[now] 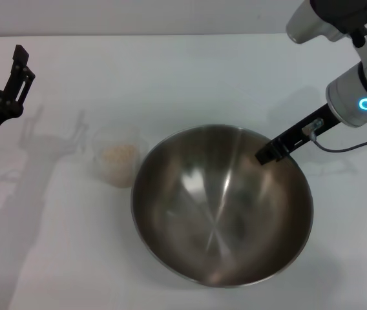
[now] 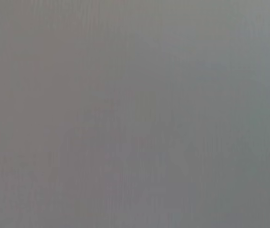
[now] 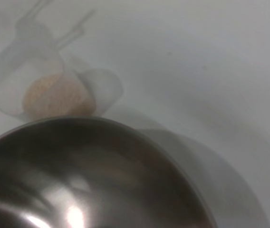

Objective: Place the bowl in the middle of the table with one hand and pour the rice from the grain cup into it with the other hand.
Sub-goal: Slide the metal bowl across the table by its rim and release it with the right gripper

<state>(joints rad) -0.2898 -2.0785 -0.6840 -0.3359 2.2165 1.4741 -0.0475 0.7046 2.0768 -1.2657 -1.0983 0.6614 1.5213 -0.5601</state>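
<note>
The steel bowl (image 1: pixel 219 213) sits on the white table (image 1: pixel 190 71) at the middle, empty inside. My right gripper (image 1: pixel 269 154) reaches down from the upper right and is shut on the bowl's far right rim. The bowl's rim fills the lower part of the right wrist view (image 3: pixel 78 175). The frosted grain cup (image 1: pixel 117 160) stands upright just left of the bowl, with rice (image 1: pixel 119 155) in it. The cup (image 3: pixel 16 95) and its rice (image 3: pixel 54 97) also show in the right wrist view. My left gripper (image 1: pixel 22 64) is open and empty at the far left, well apart from the cup.
The left wrist view shows only flat grey. Shadows of the arms lie on the table left of the cup. Bare tabletop lies behind the bowl and to its right.
</note>
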